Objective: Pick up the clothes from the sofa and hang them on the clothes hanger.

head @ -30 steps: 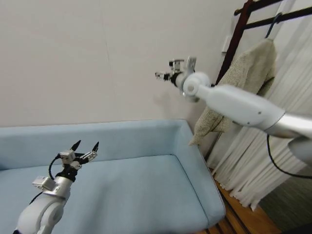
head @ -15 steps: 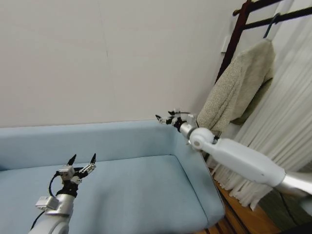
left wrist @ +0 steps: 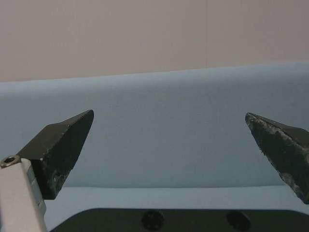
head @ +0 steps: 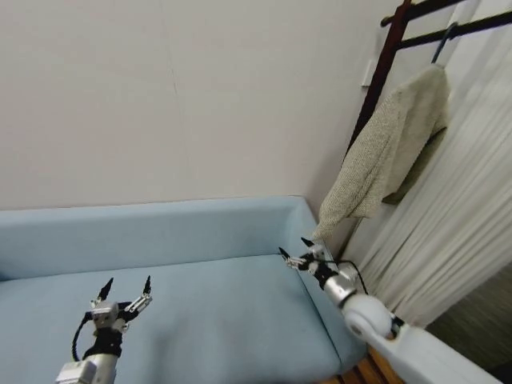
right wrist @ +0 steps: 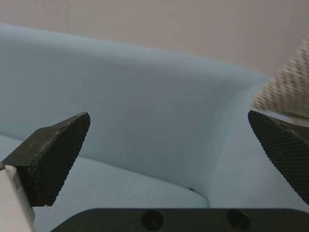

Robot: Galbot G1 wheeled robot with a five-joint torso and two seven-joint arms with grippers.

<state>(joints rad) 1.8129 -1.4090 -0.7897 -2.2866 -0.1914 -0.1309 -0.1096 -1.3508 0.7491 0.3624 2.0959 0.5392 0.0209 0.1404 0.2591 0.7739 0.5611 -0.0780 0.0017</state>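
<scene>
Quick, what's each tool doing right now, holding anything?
Left tool: open, empty, over the sofa seat.
Right tool: open, empty, over the seat's right end.

Wall: behind the light-blue sofa you have a plain off-white wall.
Curtain: white pleated curtain, right of the sofa.
Floor: wooden floor by the sofa's right end.

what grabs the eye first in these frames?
A beige knitted sweater hangs on the dark wooden clothes rack at upper right, beside a white curtain. Below it stretches a light blue fabric sofa. The right pincer hovers open over the seat's right end near the armrest, and the left pincer hovers open over the seat at lower left.
</scene>
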